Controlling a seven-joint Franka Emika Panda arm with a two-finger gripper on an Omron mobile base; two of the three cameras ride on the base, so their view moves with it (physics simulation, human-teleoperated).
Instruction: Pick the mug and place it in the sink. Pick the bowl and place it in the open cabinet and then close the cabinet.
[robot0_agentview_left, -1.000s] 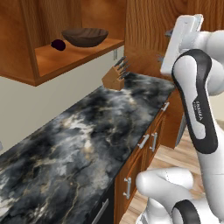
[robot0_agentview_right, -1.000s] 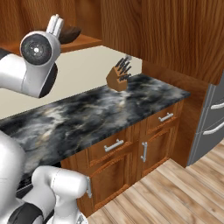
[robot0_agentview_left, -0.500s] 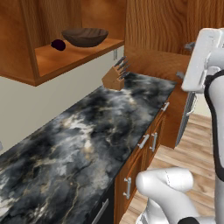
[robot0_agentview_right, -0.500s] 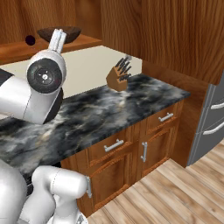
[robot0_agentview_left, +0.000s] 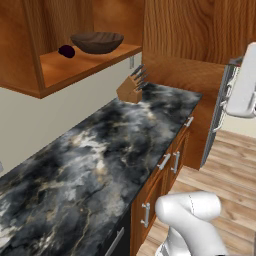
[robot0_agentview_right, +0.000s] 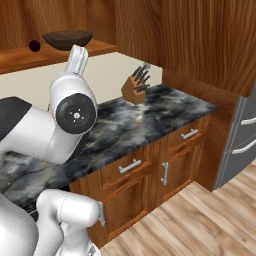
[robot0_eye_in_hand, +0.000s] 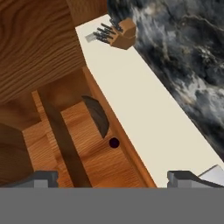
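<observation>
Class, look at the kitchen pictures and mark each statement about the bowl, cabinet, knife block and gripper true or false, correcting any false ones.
1. The bowl sits on the shelf of the open cabinet. True.
2. The small dark purple object lies inside the bowl. False: it lies beside it on the shelf.
3. The knife block stands on the counter by the wall. True.
4. The gripper holds the bowl. False: its jaws are open and empty.
</observation>
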